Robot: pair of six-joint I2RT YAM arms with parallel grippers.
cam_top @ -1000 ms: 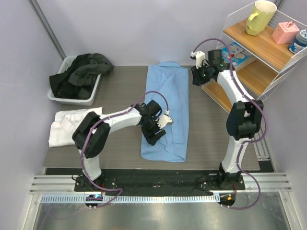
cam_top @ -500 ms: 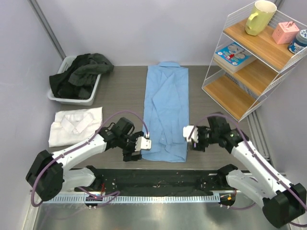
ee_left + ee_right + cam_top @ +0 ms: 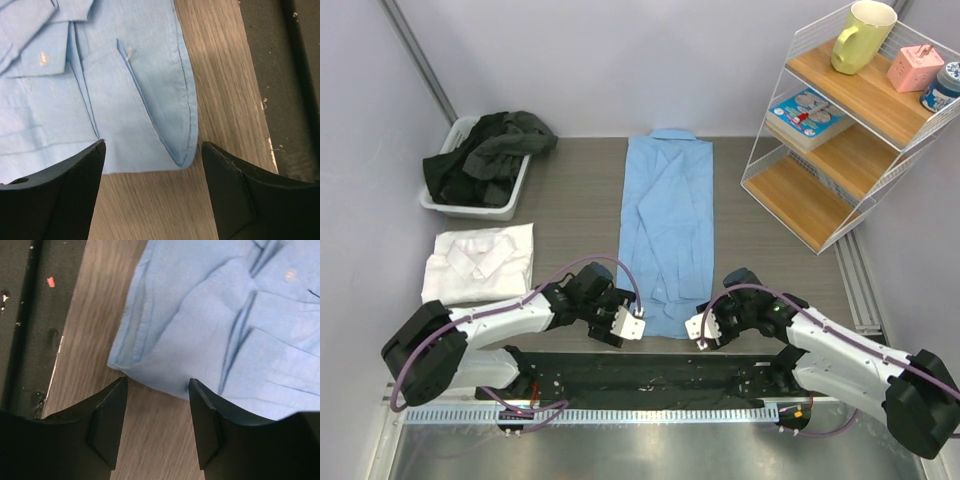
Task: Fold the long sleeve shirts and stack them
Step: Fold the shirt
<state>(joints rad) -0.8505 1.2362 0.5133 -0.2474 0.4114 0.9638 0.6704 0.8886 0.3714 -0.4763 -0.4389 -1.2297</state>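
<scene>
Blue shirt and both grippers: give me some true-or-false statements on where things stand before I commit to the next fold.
1. The light blue shirt lies flat as a long strip, collar at the far end. True.
2. The left gripper is shut on the hem. False: it is open, and a near corner of the hem shows between its fingers, not pinched.
3. The right gripper is open at the other near corner. True.
4. The white shirt is stacked on the blue one. False: it lies folded on the table to the left, apart from it.
5. The bin at far left holds dark clothes. True.
</scene>
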